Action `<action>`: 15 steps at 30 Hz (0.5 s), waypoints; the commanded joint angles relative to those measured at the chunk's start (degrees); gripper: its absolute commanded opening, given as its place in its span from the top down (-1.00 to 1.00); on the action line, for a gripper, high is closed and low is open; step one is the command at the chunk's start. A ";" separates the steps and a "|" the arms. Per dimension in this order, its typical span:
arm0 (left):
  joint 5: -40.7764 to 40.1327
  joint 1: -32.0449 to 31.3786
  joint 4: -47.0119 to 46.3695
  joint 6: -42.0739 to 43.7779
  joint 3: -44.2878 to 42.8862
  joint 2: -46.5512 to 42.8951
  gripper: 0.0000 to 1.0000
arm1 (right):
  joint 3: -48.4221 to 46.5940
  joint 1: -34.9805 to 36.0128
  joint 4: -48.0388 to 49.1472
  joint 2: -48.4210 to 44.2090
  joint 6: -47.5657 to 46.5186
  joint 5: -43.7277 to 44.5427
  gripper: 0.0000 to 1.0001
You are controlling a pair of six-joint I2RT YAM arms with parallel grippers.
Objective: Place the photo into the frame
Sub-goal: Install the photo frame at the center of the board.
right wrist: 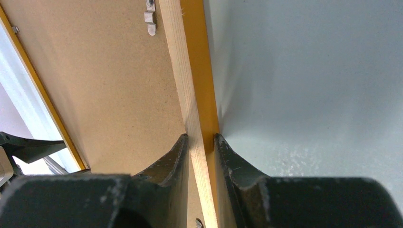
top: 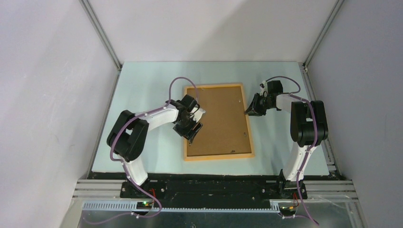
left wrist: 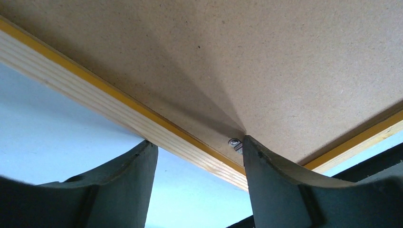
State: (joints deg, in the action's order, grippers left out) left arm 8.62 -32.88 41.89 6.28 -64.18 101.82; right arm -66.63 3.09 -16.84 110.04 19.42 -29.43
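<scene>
The light-orange wooden frame (top: 218, 156) lies back up on the table, with the plain brown backing board (top: 218, 121) set in it. The photo is hidden. My left gripper (top: 192, 132) is open and straddles the frame's left rail (left wrist: 119, 111). Its right finger (left wrist: 266, 180) touches a small metal tab (left wrist: 235, 143) on the board (left wrist: 237, 61). My right gripper (top: 248, 112) is shut on the frame's right rail (right wrist: 183, 71), one finger inside over the board (right wrist: 104, 80) and one outside on the table.
The pale blue-grey table top (top: 142, 85) is walled by white panels at the left, back and right. Another metal tab (right wrist: 150, 18) sits on the board near the right rail. The black front edge (top: 214, 176) runs before the arm bases.
</scene>
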 commanded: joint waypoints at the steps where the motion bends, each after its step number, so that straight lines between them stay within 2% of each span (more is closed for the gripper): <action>1: -1.89 -0.47 0.16 3.58 2.23 -1.10 -0.34 | -0.44 -0.78 2.98 -0.22 1.13 -3.01 1.00; 6: -1.08 -0.54 0.54 3.86 2.88 -0.58 -0.26 | -0.44 -0.79 3.14 0.03 1.18 -3.19 1.00; 15: -0.48 -0.54 1.76 5.27 4.58 -1.65 -0.24 | -0.47 -0.89 3.09 -0.01 1.14 -3.24 1.00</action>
State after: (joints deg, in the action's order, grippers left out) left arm 8.73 -32.86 41.17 7.94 -62.54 100.38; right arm -66.61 2.87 -16.80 110.15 19.42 -29.98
